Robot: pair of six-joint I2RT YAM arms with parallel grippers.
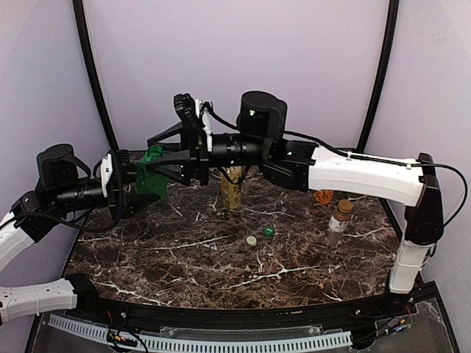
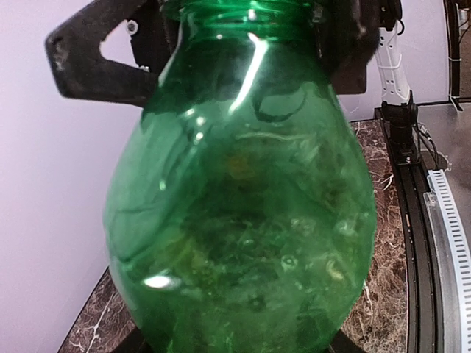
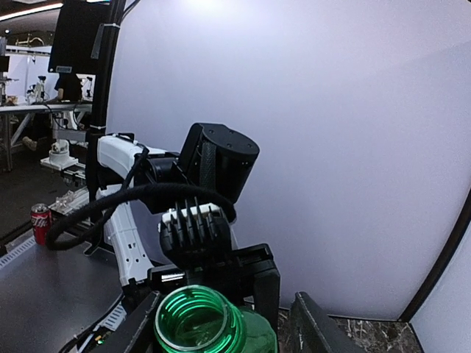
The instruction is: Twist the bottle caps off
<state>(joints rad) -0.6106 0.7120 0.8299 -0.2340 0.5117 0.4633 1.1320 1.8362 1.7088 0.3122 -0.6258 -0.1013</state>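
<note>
Bottles number four in your scene, and the green bottle is the one in hand: your left gripper is clamped around its lower body and holds it tilted above the far left part of the marble table. In the left wrist view the green body fills the middle of the picture. Your right arm reaches across from the right side, and the right gripper is spread apart with one finger on each side of the bottle's neck. The right wrist view shows a clear gap on one side, so it is not gripping. That same view looks straight down into the bottle's mouth, which has no cap on it. The other three bottles stand on the table. The clear bottle with yellow liquid is at the far middle, and its top is hidden behind the right arm. The squat orange bottle is far right, too small for you to tell whether it is capped. The slim clear bottle stands just nearer than the orange one, with a brown cap on it. You can count two loose caps lying near each other at the middle of the table: a green cap and a pale yellow cap.
</note>
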